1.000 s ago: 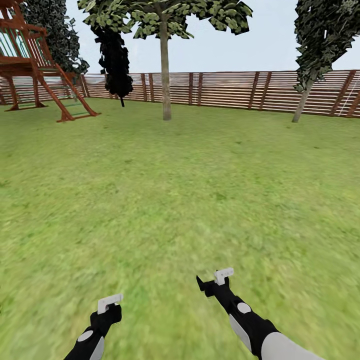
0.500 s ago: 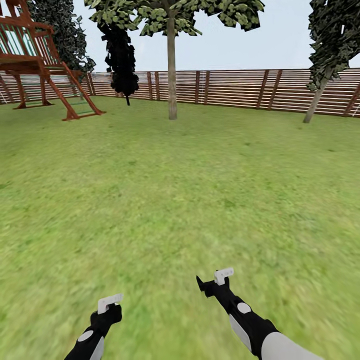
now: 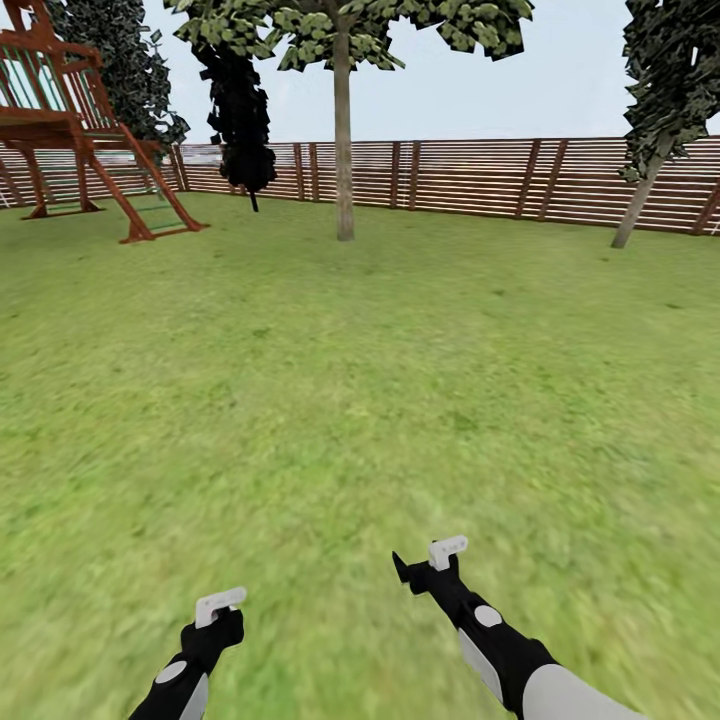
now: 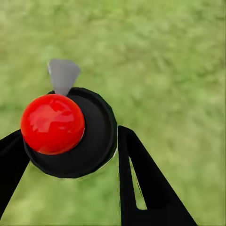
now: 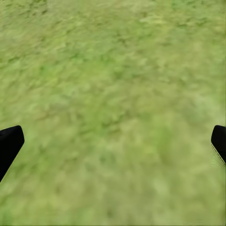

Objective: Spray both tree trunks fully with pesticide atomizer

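We see a garden: lawn (image 3: 330,380) before a slatted wooden fence (image 3: 470,175), trees, a play frame (image 3: 75,120) left.

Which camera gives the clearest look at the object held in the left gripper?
The left wrist view: a round black body with a red ball on top, the atomizer, sits between the left gripper's dark fingers above the grass. In the head view the left gripper is small and the held object cannot be made out.
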{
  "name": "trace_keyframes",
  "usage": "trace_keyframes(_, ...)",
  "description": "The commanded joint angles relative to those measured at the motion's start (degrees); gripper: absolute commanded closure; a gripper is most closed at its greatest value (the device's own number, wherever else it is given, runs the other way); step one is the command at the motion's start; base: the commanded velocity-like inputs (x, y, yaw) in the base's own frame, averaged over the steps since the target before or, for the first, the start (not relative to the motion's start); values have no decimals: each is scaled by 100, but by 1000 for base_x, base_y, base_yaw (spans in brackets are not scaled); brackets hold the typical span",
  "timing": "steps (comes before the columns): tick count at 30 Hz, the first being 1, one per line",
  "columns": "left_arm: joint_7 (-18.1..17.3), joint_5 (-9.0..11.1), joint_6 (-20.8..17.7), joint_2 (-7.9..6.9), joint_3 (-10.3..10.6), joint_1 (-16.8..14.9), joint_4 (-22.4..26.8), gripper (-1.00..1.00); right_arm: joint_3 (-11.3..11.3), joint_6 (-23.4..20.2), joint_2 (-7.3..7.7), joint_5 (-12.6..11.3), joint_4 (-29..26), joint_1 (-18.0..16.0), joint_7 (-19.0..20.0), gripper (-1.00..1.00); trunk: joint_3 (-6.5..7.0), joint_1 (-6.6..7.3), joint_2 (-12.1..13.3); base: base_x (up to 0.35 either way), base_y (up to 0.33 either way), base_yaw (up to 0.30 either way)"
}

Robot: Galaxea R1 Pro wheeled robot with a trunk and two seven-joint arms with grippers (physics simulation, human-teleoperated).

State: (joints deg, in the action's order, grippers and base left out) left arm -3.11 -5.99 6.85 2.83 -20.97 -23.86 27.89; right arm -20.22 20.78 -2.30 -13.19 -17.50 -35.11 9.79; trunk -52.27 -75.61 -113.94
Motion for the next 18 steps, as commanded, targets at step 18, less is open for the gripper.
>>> trace_keyframes(18, -32, -69, 18, 7, -48, -5, 8, 100, -32, 39, 8, -56, 4, -5, 15, -100, -5, -3, -2, 340, 0, 0)
